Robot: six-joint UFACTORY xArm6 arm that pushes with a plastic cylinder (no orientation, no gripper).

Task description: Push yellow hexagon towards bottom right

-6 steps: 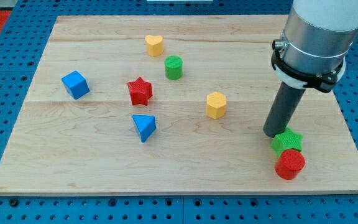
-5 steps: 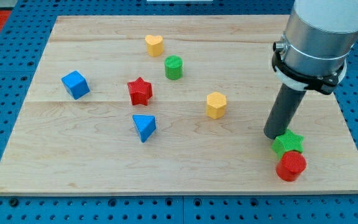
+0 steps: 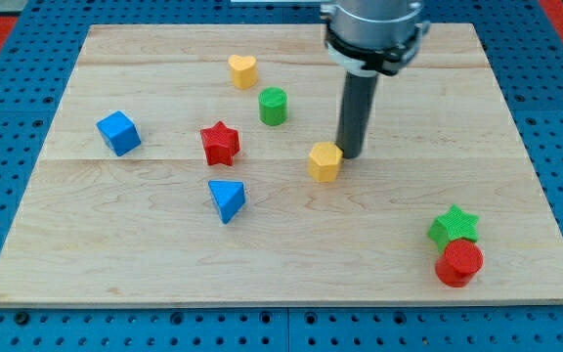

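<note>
My tip (image 3: 351,154) touches the yellow hexagon (image 3: 325,161) at its upper-right side. The hexagon sits mid-counter (image 3: 164,254), well apart from the green star (image 3: 454,224) toward the view's bottom right.

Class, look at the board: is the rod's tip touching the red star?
No: my tip sits at the upper right of the yellow hexagon, well to the view's right of the red star.

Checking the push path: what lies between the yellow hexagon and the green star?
Nothing: in the camera view, only bare board separates the yellow hexagon from the green star. My tip sits at the hexagon's upper right.
</note>
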